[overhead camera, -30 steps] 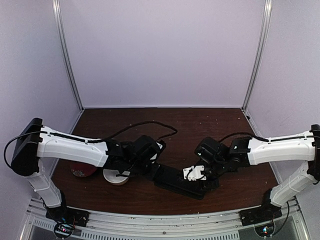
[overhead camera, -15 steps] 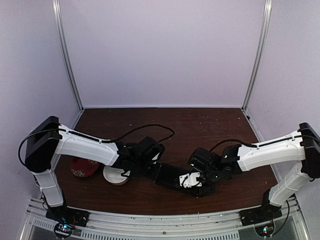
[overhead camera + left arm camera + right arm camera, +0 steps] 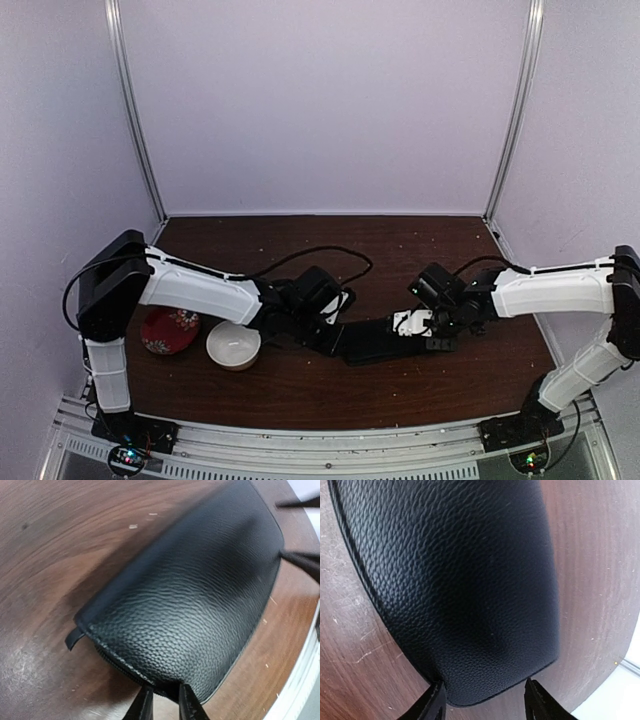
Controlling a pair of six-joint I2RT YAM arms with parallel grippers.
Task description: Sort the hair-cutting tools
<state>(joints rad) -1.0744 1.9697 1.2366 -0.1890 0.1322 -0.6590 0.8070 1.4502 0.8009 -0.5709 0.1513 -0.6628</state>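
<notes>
Checking the frame, big to small. Dark wood table (image 3: 430, 240) filled the booth floor. Both arms reached inward and met over the near middle. Black pouch (image 3: 385, 340) lay across the near middle, long axis running left to right, spanning the gap between the two arms. Red bowl (image 3: 168, 330) sat near left, and white bowl (image 3: 233, 362) was just right of it, the two side by side. Left gripper (image 3: 164, 706) was at the pouch's left end, jaws narrow, pinching the zipper-side edge. Right gripper (image 3: 485, 700) was at the pouch's right end, jaws at medium width, open at the corner of that end, not clamped on it. Small zip tab (image 3: 74, 637) stuck out from one corner of the pouch. Hair-cutting tools showed in no view, so I could not tell where they were.
</notes>
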